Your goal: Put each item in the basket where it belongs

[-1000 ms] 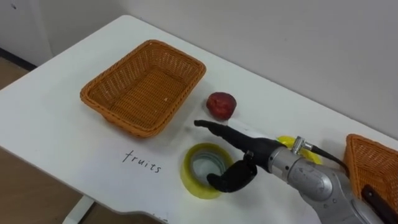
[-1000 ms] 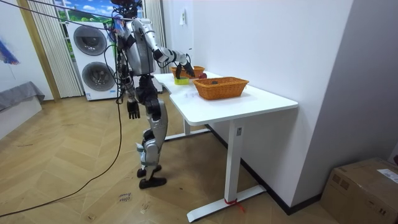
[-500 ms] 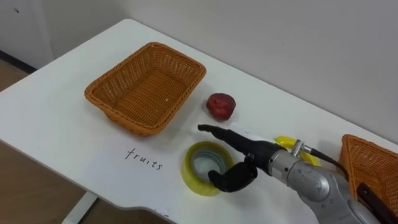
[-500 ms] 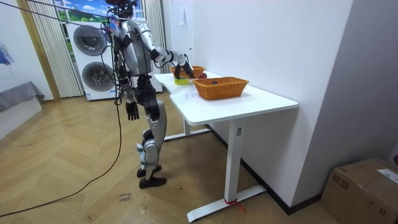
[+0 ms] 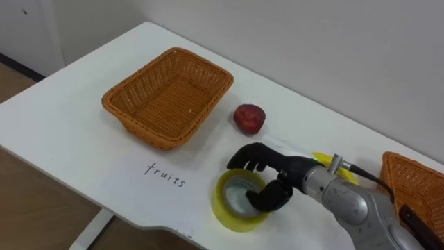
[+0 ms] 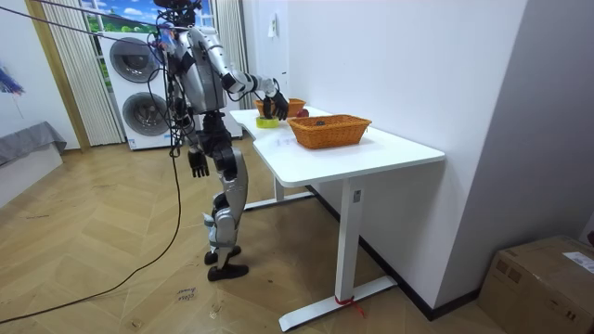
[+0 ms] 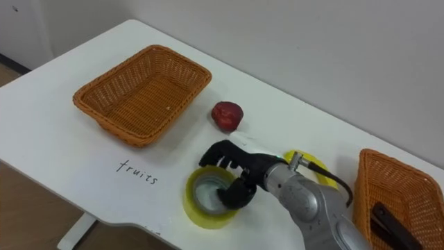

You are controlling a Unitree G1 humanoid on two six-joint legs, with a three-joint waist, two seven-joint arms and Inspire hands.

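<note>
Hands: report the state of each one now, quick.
Left hand: hangs at the robot's side, open.
Right hand: closing on the yellow tape roll, thumb inside its ring.

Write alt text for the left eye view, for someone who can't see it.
The robot's right hand curls around the rim of a yellow tape roll on a white table, near the handwritten word fruits. Behind it lie a red fruit and an empty wicker basket; a second basket shows at the right edge.
</note>
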